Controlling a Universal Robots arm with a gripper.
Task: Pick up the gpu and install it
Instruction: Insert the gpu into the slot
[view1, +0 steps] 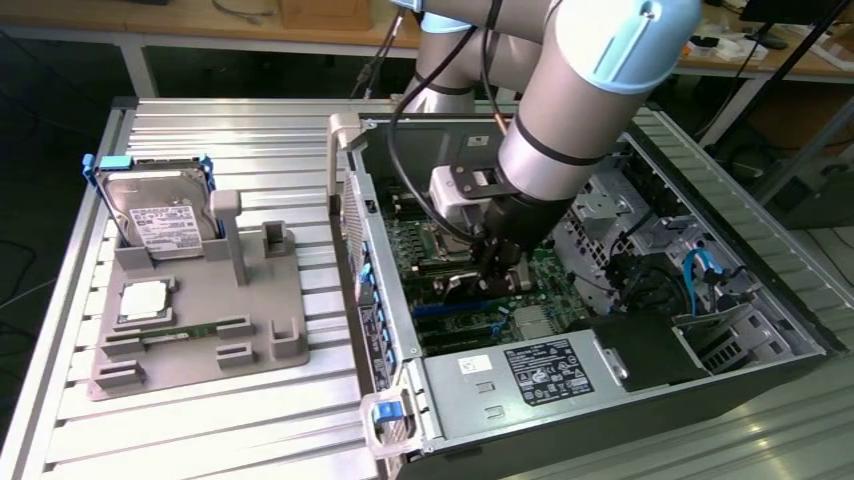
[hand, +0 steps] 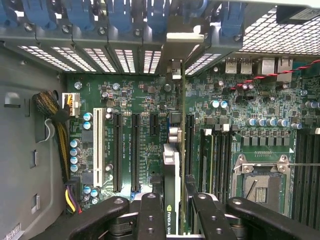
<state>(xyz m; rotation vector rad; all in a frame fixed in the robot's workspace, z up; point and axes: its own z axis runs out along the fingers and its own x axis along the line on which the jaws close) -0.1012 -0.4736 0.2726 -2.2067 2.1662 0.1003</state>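
— Scanning from the exterior view's left: we see a grey plastic fixture tray on the slatted aluminium table. A silver hard drive with a white label stands in it. A square silver processor chip and a slim green memory stick lie nearer the camera.
— Gripper?
— Further right, inside the open black computer case. We have the black two-finger gripper low over the green motherboard.
— Holding anything?
— Yes. In the wrist view we see its fingers clamped on both sides of the gpu, a thin flat black card with a metal-grey edge, seen edge-on. It stands upright over the board, parallel with the long black expansion slots.
— Seated?
— We can't tell.
— Right end?
— Silver power supply box with a white label, then blue cables.
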